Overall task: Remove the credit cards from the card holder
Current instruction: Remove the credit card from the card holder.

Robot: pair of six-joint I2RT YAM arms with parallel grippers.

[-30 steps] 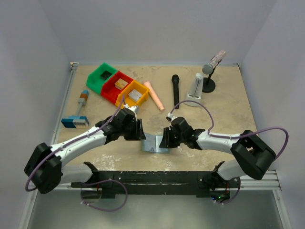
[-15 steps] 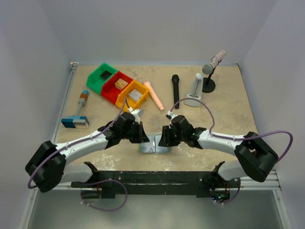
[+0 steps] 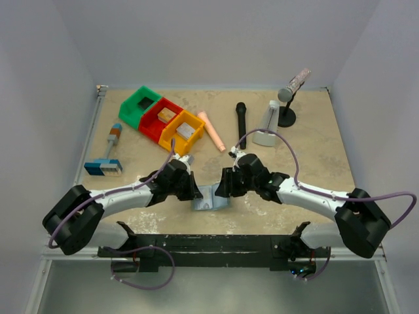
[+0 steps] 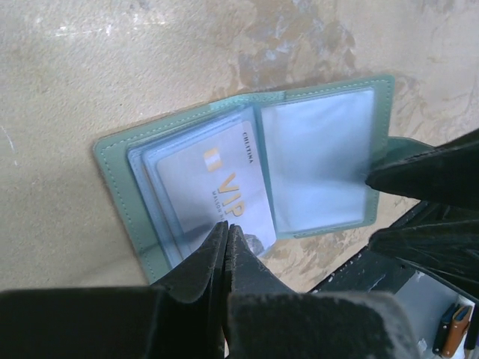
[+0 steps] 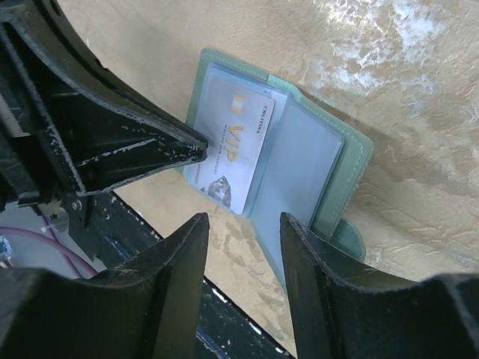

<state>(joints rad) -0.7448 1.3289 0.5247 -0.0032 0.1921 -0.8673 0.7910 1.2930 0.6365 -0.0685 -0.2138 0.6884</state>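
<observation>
The pale teal card holder (image 3: 211, 199) lies open on the table between my two arms. In the left wrist view a silvery credit card (image 4: 213, 179) printed "VIP" sticks partly out of the card holder's (image 4: 322, 149) left pocket, one corner past the near edge. My left gripper (image 4: 227, 226) is shut, and its tips rest on that card's lower edge. I cannot tell whether the card is pinched. My right gripper (image 5: 243, 221) stands open just above the holder's (image 5: 299, 164) empty clear panel, beside the card (image 5: 232, 149). No golden-tan card shows.
Green (image 3: 143, 104), red (image 3: 162, 118) and orange (image 3: 183, 131) bins stand at the back left. A pink stick (image 3: 211, 131), a black microphone (image 3: 240, 124), a white stand (image 3: 268, 124) and a striped block (image 3: 103, 167) lie around them. The black rail (image 3: 216, 243) runs along the near edge.
My left gripper has shut with its tips on the card. The right gripper's jaws have spread wider. My left arm has come slightly nearer the table's front edge over the holder.
</observation>
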